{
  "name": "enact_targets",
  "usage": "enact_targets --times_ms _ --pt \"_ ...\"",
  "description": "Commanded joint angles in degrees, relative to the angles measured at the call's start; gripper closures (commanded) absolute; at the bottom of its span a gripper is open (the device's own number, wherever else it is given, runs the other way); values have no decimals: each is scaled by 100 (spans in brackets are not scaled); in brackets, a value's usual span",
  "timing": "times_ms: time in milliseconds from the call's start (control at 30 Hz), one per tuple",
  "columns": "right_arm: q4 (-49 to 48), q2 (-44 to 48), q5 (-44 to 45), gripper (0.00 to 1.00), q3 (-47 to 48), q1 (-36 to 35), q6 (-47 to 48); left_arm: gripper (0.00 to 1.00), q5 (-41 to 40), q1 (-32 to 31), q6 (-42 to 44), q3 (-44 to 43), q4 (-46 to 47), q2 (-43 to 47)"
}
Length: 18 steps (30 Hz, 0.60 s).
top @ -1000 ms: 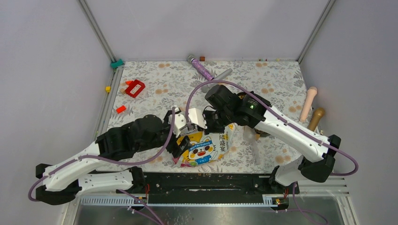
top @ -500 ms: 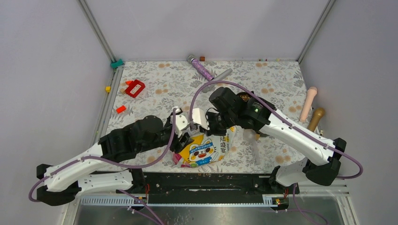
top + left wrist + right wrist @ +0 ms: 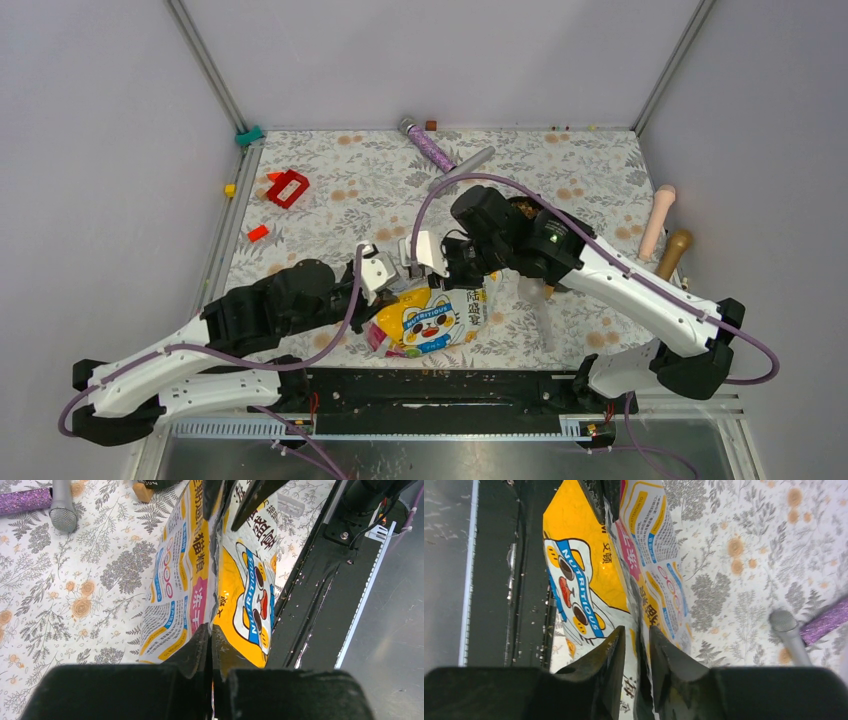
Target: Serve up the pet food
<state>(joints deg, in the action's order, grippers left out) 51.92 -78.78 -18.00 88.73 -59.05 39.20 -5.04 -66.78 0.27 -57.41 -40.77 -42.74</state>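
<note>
Left arm (image 3: 250, 310) runs from lower left to frame centre; left end effector (image 3: 210, 635) is clamped tight on the bag (image 3: 245, 590) edge. Right arm (image 3: 620, 280) comes in from lower right; right end effector (image 3: 638, 640) fingers are slightly parted, tip opposite the left's.

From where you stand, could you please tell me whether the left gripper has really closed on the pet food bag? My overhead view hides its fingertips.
Observer: Yes. In the left wrist view, the left gripper is shut, pinching the bag along its folded edge.
Operator: Thank you. And how does the right gripper look on its side?
Observer: In the right wrist view, the right gripper has its jaws slightly apart. The bag's edge runs into the gap between them, so it looks like a loose hold at most.
</note>
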Motion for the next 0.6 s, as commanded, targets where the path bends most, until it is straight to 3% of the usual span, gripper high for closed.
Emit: enact_targets --times_ms 0,133,333,433,467,567 --pt "318 185 38 61 336 -32 706 100 279 -20 42 157 6 285" --pt "513 40 395 51 367 -28 959 100 299 -27 79 160 10 418" --pt "1024 -220 581 51 563 -28 1245 100 239 -19 56 204 7 468" --pt "1041 -234 714 57 563 -28 1237 100 200 -20 56 204 16 509" --pt "1032 -203 764 60 540 -28 1253 100 170 -19 55 206 17 526" --pt "1080 -108 774 100 510 -28 1335 100 153 -23 52 208 25 599"
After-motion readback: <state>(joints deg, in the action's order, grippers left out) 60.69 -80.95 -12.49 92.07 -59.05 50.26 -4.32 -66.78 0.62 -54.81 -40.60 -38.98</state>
